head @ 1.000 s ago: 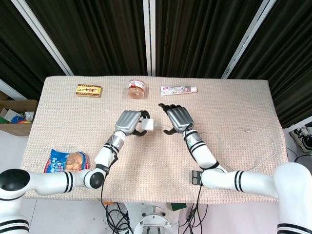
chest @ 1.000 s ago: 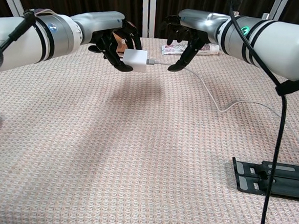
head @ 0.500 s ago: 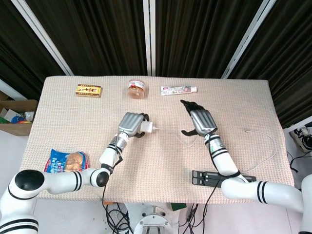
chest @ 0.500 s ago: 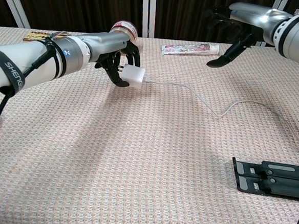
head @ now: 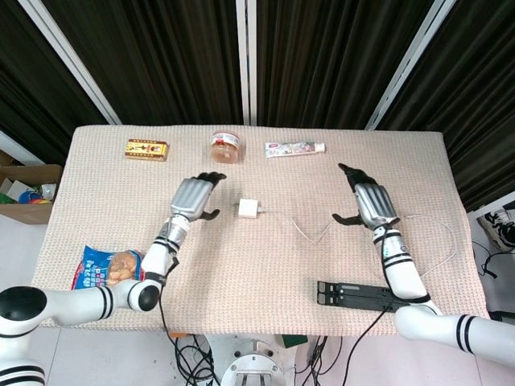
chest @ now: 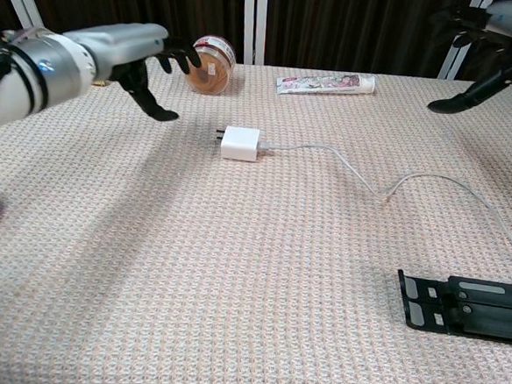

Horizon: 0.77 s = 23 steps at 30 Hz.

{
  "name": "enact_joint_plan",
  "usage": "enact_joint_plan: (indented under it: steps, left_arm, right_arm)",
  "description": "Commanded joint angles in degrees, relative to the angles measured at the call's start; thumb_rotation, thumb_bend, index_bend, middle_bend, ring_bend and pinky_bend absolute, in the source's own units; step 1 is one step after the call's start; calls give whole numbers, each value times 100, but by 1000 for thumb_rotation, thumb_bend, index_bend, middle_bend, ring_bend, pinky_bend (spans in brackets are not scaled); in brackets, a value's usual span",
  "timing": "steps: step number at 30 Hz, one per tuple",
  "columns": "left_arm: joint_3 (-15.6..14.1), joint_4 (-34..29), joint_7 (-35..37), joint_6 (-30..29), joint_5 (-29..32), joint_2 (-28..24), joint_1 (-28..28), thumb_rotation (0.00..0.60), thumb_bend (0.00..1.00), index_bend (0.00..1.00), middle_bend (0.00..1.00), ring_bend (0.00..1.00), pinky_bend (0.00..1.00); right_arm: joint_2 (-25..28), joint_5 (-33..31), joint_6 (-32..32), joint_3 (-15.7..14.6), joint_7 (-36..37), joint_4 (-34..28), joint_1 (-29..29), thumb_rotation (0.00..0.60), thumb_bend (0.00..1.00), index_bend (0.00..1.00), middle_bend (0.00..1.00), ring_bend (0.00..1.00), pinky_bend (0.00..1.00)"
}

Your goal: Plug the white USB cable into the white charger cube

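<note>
The white charger cube [head: 247, 209] [chest: 240, 143] lies on the table with its prongs pointing left. The white USB cable [head: 310, 231] [chest: 388, 187] is plugged into its right side and trails off to the right edge. My left hand [head: 191, 198] [chest: 150, 70] hovers to the left of the cube, open, with nothing in it. Well right of the cube, my right hand [head: 370, 204] [chest: 484, 45] is raised and open, clear of the cable.
A black stand [head: 358, 294] [chest: 463, 306] lies at the front right. Along the far edge sit a yellow box [head: 146, 149], a jar [head: 226, 146] [chest: 210, 63] and a tube [head: 294, 148] [chest: 326, 83]. A snack bag [head: 110, 266] is at the front left.
My left hand has let go of the cube, which now rests on the table with the cable plugged in, and moved left. My right hand has drawn further right.
</note>
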<state>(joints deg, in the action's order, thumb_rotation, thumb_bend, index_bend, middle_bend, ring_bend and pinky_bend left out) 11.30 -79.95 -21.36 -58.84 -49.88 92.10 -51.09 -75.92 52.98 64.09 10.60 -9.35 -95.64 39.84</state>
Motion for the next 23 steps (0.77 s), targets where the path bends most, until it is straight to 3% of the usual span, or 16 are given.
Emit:
enact_joint_plan:
  steps: [1, 5, 10, 18, 23]
  left_arm:
    - [-350, -439, 48, -447, -481, -804, 528, 600, 208, 180, 185, 182, 337]
    - [-470, -847, 513, -661, -577, -1512, 1047, 600, 207, 180, 171, 156, 275]
    - [-774, -1217, 1300, -1434, -1208, -2223, 1946, 600, 207, 180, 169, 154, 269]
    - [-1474, -1592, 1473, -2884, -2220, -2726, 3258, 600, 206, 180, 169, 154, 265]
    - [-1816, -1658, 1569, -3519, -2652, -2707, 3967, 600, 206, 180, 169, 154, 263]
  right_arm:
    - [466, 462, 15, -158, 515, -78, -356, 600, 281, 8, 133, 54, 194]
    - [919, 1077, 96, -357, 911, -102, -681, 600, 328, 9, 97, 0, 81]
    - [1262, 1880, 814, -667, 1332, -175, -1339, 600, 344, 9, 88, 0, 22]
    - [1497, 2482, 1887, -1107, 1557, -326, -2374, 600, 355, 9, 88, 0, 9]
    - [1441, 2680, 2413, -1301, 1735, -309, -2951, 600, 355, 9, 88, 0, 7]
